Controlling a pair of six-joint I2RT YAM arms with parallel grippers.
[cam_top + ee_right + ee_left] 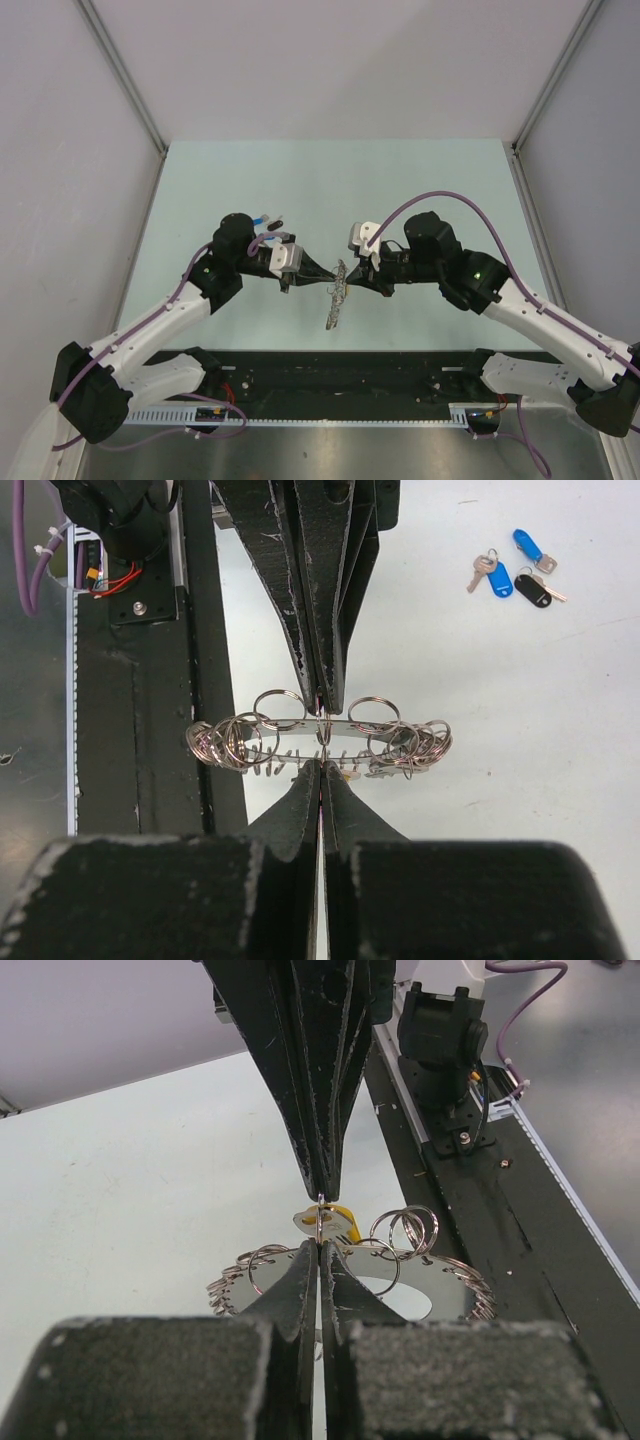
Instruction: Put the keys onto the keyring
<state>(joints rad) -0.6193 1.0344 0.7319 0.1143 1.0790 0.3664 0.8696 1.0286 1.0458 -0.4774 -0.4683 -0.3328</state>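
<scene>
- Keyring [338, 295] hangs above the tabletop [420, 180], pinched between both arms.
- Left jaws closed tight on its edge; right jaws likewise, opposite.
- Yellow key [338, 1213] sits at it; spare keys [515, 575] lie apart.

White links [160, 325], purple cables [430, 197], scuffed black left claw [320, 1249].

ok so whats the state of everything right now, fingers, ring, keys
left gripper: fingers shut on the keyring
right gripper: fingers shut on the keyring from the opposite side
keyring: pinched between both grippers, small rings fanned along its edge
yellow key: at the ring between the fingertips; threaded or not, cannot tell
blue and black keys: lying loose on the table, not on the ring
</scene>
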